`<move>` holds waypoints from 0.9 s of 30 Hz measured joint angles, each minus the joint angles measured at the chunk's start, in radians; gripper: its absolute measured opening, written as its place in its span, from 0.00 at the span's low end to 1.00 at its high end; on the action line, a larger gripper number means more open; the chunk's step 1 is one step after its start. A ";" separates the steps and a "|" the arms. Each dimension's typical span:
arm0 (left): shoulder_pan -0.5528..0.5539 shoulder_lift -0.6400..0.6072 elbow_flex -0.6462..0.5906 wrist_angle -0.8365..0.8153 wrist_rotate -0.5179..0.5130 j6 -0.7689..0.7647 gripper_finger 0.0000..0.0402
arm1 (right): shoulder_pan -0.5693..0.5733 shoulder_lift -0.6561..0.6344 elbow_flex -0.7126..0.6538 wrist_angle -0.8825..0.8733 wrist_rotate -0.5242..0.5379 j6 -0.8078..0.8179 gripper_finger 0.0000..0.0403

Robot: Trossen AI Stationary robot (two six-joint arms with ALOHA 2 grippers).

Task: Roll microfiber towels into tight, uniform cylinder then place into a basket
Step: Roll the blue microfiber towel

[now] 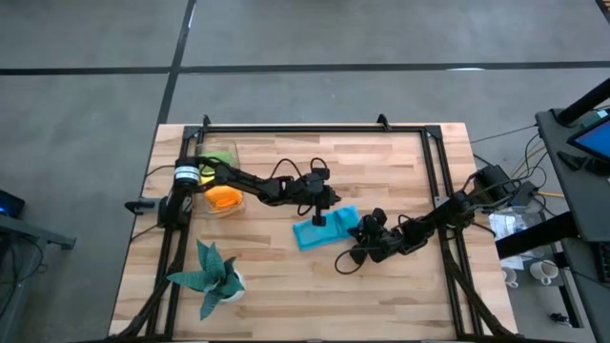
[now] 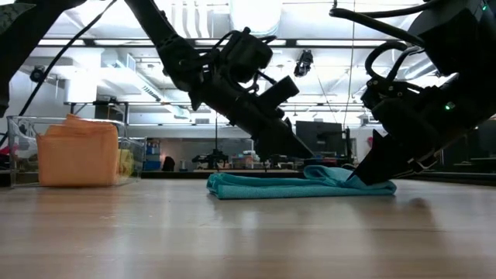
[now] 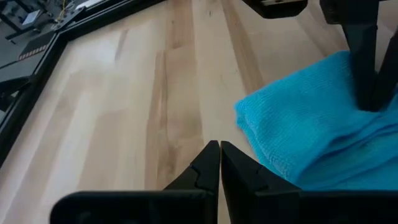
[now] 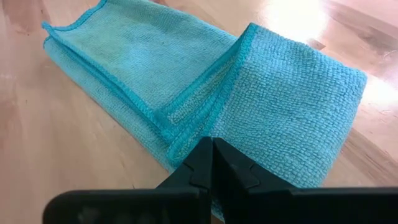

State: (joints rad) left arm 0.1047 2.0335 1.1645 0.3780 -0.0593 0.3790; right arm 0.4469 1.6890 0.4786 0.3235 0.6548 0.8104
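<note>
Blue towel [image 2: 302,184] folded mid-table | both end effectors clenched, the right seemingly pressing it

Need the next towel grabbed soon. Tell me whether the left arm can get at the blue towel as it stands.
Probably yes. The left gripper, shut, is already hovering by the blue towel, with bare table around it. The right gripper, also shut, sits at the towel's other end, not between.

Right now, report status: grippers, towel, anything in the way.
Left gripper shut, tip hovering beside the blue towel. Right gripper shut, pressing the towel's folded edge. Towel folded flat, not rolled. Basket already holds orange and green towels. Nothing in the way.
</note>
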 joint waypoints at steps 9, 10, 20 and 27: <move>-0.001 0.000 0.000 0.006 0.024 -0.002 0.00 | 0.000 0.000 0.000 0.001 0.000 0.000 0.02; -0.001 0.000 -0.001 0.006 0.053 -0.003 0.00 | 0.000 0.000 0.000 0.002 0.000 0.000 0.02; -0.003 0.064 -0.002 0.109 0.243 -0.052 0.00 | 0.000 0.000 0.002 0.006 0.000 0.000 0.02; -0.002 0.095 0.007 0.111 0.237 -0.055 0.00 | 0.000 0.000 0.003 0.006 0.013 0.000 0.02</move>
State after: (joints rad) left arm 0.1028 2.1288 1.1717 0.4892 0.1776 0.3244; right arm 0.4469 1.6890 0.4820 0.3295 0.6674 0.8101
